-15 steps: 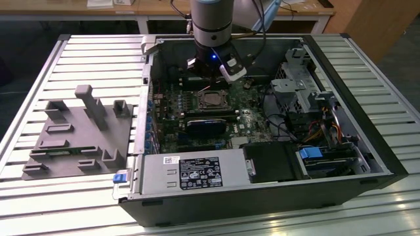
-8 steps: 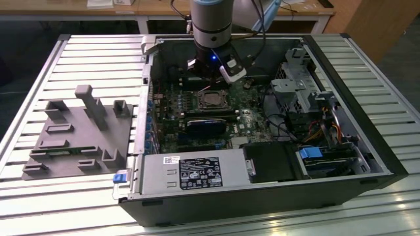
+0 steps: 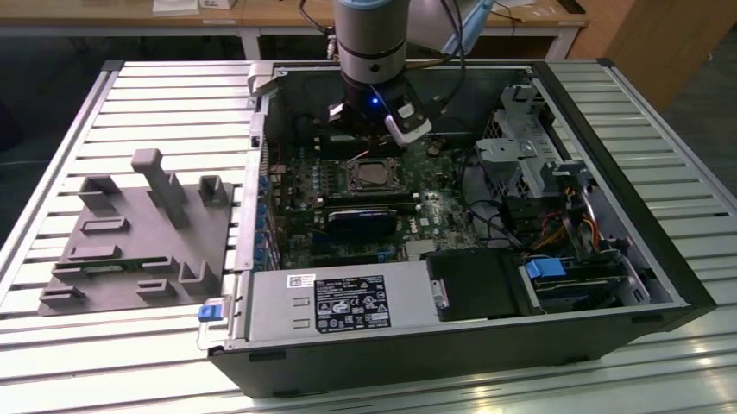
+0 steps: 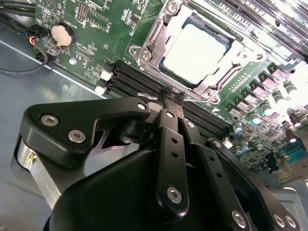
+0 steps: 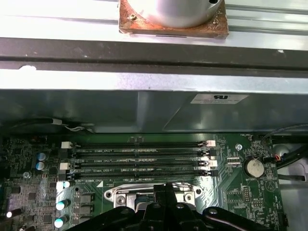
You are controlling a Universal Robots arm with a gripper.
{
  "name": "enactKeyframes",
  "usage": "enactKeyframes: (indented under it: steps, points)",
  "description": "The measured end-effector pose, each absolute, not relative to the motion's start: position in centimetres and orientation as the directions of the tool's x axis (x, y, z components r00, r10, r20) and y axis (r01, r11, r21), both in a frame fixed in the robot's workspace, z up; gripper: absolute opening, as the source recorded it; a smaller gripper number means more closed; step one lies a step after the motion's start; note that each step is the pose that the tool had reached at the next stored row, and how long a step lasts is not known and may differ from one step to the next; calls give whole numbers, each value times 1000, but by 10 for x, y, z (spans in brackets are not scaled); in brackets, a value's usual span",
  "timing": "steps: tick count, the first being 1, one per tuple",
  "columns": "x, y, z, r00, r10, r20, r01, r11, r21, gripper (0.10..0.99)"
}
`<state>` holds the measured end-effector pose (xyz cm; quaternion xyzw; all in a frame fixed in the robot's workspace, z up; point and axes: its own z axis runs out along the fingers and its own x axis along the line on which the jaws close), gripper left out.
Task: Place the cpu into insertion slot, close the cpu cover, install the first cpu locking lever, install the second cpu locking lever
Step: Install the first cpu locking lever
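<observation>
Silver-grey square cpu (image 4: 195, 52) lies in the insertion slot on the green circuit board (image 4: 96, 29), its edges hidden under the thin silvery cpu cover (image 4: 155, 36). My black gripper (image 4: 172, 97) hangs just beside the cover, jaws pressed together. The tips pinch nothing.

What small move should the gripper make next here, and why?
Probably ease the wire lever down toward the board: the chip lies seated, the cover frame lies flat over its edges, and the gripper is shut right at that lever.
</observation>
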<state>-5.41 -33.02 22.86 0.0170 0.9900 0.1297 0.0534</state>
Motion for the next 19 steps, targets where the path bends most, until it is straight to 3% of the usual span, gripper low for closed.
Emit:
enactKeyframes:
  steps: [19]
  points:
    - [-56, -325, 220, -987, 57, -153, 17, 968, 251, 102]
